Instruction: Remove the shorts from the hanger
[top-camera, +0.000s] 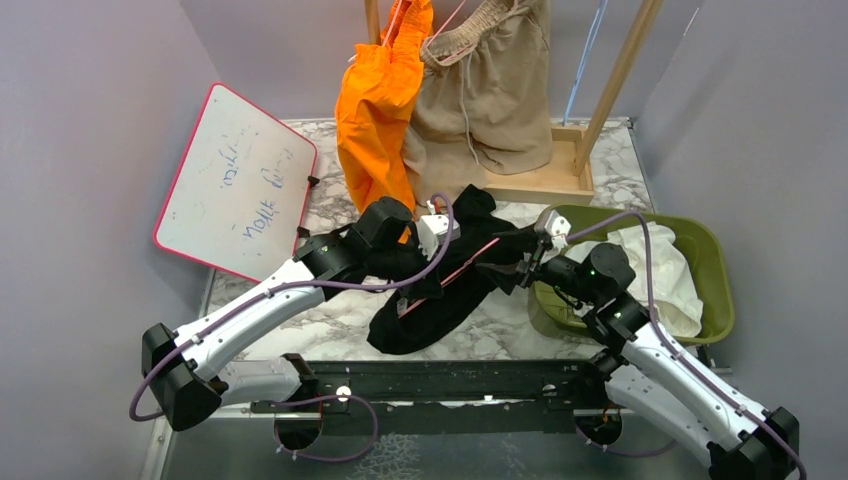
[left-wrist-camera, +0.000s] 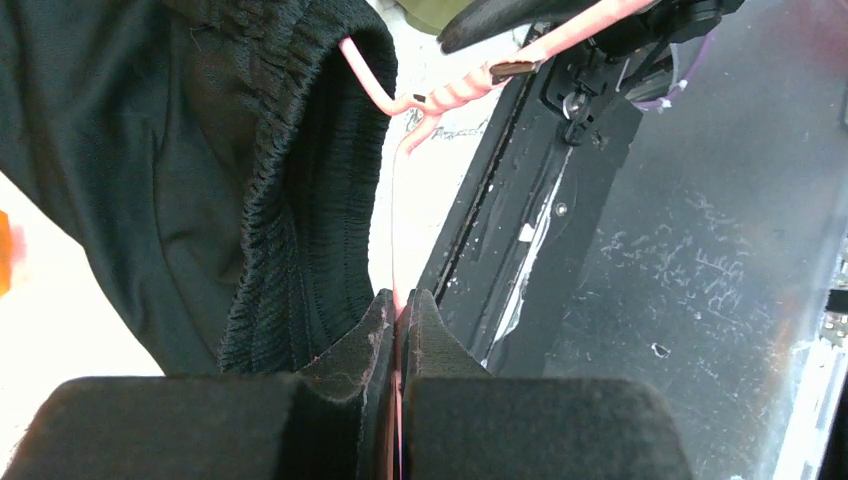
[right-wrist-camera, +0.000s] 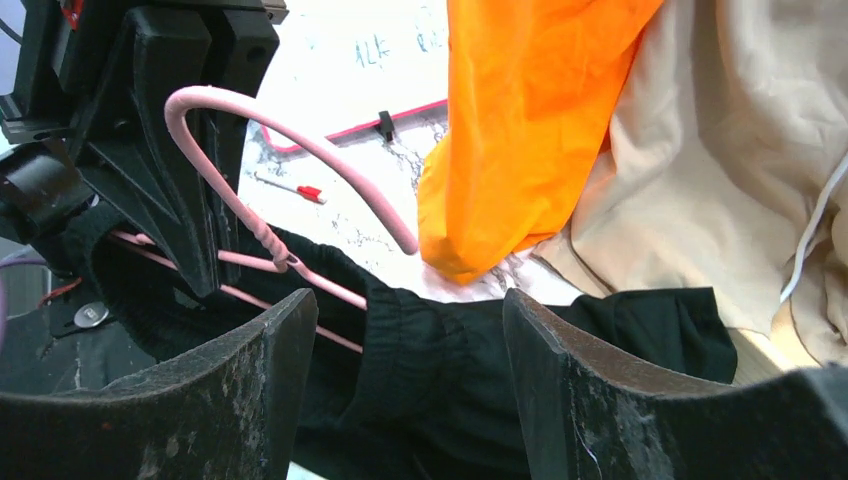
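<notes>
Marble desk (top-camera: 330, 325) carries one wooden rack (top-camera: 560, 180) and one green tub (top-camera: 715, 290). I count four pairs of shorts. The tan shorts (top-camera: 500, 100) and orange shorts (top-camera: 375, 120) hang from the rack, and the white shorts (top-camera: 650, 270) lie in the tub. The black shorts (top-camera: 450, 290) drape from one pink hanger (left-wrist-camera: 455, 90) over the desk between my arms. My left arm reaches forward, the left gripper (left-wrist-camera: 400, 305) pinched tight on the hanger's wire. My right arm bends inward, the right gripper (right-wrist-camera: 410, 300) spread wide, black fabric showing between its fingers.

Left arm (top-camera: 250, 312), right arm (top-camera: 665, 372): white shells, black joints, purple cables (top-camera: 649, 262) trailing. Blunt black fingers (right-wrist-camera: 225, 400), scuffed.
</notes>
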